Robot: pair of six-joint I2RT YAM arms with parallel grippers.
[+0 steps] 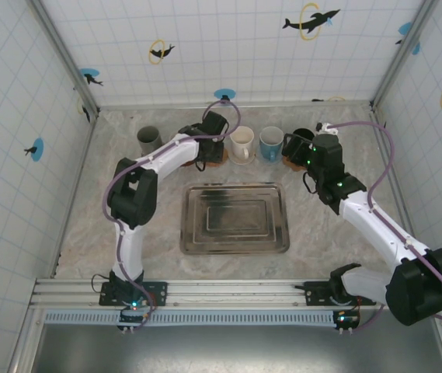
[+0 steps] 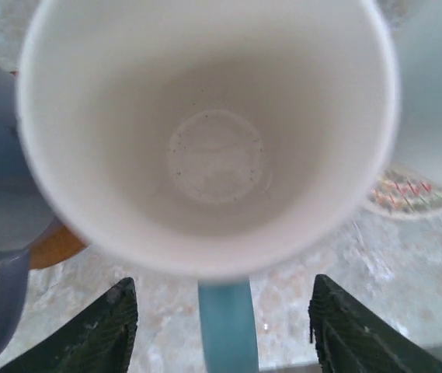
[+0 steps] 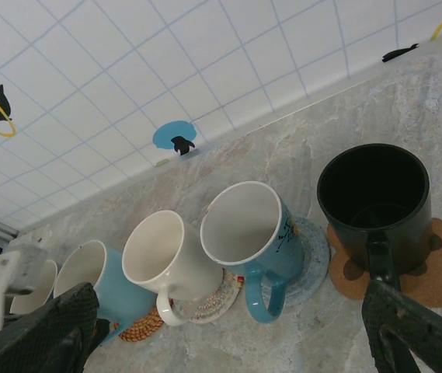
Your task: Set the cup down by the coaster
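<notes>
left fingers (image 2: pixel 104 330) parted astride cup (image 2: pixel 205 140) handle (image 2: pixel 227 330), not gripping | right fingers (image 3: pixel 419 334) wide, empty

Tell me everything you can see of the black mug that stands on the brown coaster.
The glossy black mug, ceramic by its look, stands upright near the tiled back wall, to the right of a blue mug and apart from it. Its round mouth shows a dark, seemingly empty inside. Its loop handle points toward the camera. It rests on a brown, lobed, cork-like coaster.
</notes>
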